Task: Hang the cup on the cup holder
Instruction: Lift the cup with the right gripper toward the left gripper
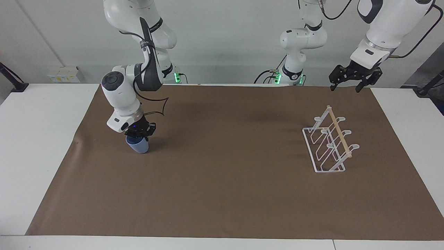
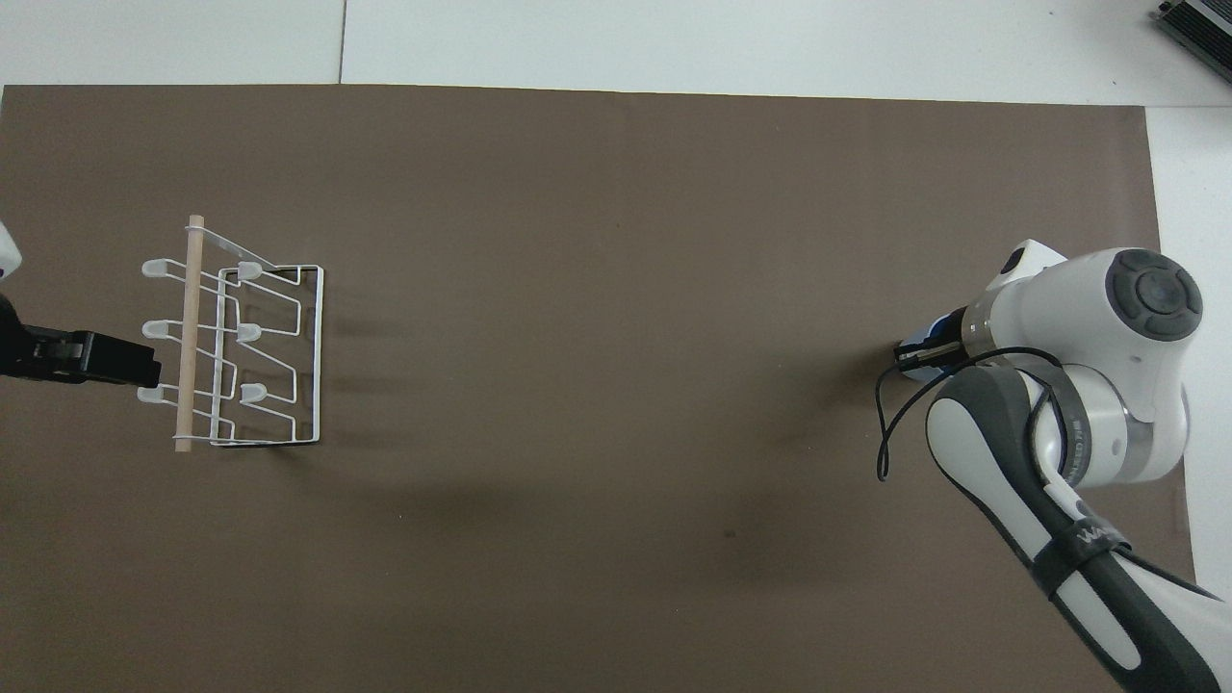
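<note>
Two white robot arms stand at a white table covered by a brown paper mat.

The right arm bends down sharply from its base, its elbow high and its wrist angled toward the mat at the right arm's end of the table. Its black two-finger right gripper is closed on the rim of a small light-blue plastic tumbler, the cup, which tapers toward its base. The cup sits upright, its base at the mat; whether it rests there or is just lifted I cannot tell. In the overhead view the arm hides nearly all of the cup, leaving only a sliver of blue by the right gripper.

The left arm waits, raised high with its wrist pointing down. Its left gripper hangs with fingers spread wide, holding nothing, over the mat's edge near its own base.

A white wire rack with slanted loop pegs and a pale wooden dowel on top, the cup holder, stands upright on the mat at the left arm's end, well apart from the cup. From overhead, the left gripper shows just beside the cup holder.
</note>
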